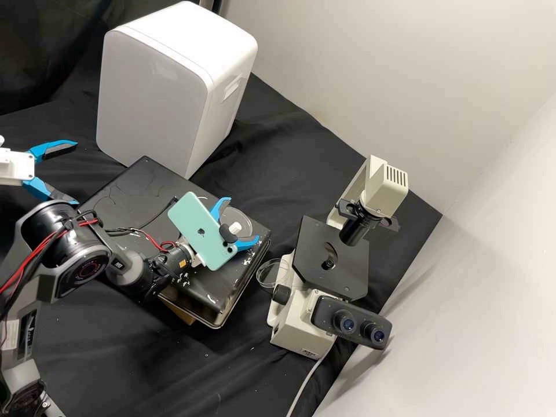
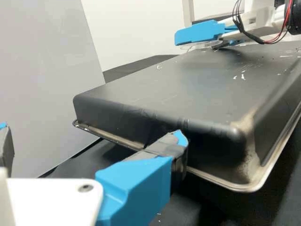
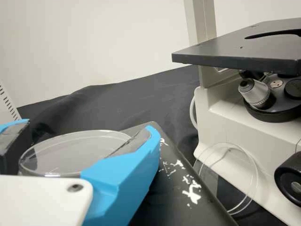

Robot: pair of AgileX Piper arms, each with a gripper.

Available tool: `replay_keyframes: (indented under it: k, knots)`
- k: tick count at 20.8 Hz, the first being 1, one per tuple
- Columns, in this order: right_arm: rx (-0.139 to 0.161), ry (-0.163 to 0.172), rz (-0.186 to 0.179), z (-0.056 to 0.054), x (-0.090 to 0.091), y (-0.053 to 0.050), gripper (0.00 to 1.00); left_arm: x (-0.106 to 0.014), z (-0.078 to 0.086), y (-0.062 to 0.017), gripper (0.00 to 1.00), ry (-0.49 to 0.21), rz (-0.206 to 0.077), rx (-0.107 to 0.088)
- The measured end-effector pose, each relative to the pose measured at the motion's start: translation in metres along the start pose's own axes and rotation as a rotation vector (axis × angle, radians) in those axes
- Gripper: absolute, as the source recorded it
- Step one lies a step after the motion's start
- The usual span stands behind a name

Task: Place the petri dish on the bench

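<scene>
On top of the upside-down black tray (image 1: 139,191), near its corner toward the microscope (image 1: 324,289), lies the petri dish (image 3: 70,150). My right pincer (image 1: 237,221) is clenched on it, with one blue finger at each side of its rim. The dish rests flat on the tray, not yet on the table (image 1: 278,150). My left pincer (image 1: 74,172) is released, its two fingers wide apart, low beside the opposite end of the tray. I count two clear round dishes: the one I hold, and a second clear dish (image 1: 271,272) that leans tilted against the foot of the microscope. There is one tray, one microscope with two eyepieces (image 1: 359,327), one big white box (image 1: 174,87) behind the tray, and one mint-green flat case (image 1: 202,231) mounted above my right pincer. For writing, I see a white label (image 1: 8,335) low on my right arm, but its print is too small to tell.
</scene>
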Motion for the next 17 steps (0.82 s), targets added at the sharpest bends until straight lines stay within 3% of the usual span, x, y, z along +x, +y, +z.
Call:
replay_keyframes:
  k: [2,6,17]
  knots:
    - [-0.006,-0.001,-0.001,0.0,0.0,0.0,1.0,0.0,0.0,0.0,1.0,0.0,0.0,0.0]
    - [-0.062,-0.01,-0.007,0.003,-0.004,-0.003,1.0,0.0,0.0,0.0,1.0,0.0,0.0,0.0]
    - [-0.13,0.015,0.007,-0.005,-0.03,-0.001,1.0,0.0,0.0,0.0,1.0,0.0,0.0,0.0]
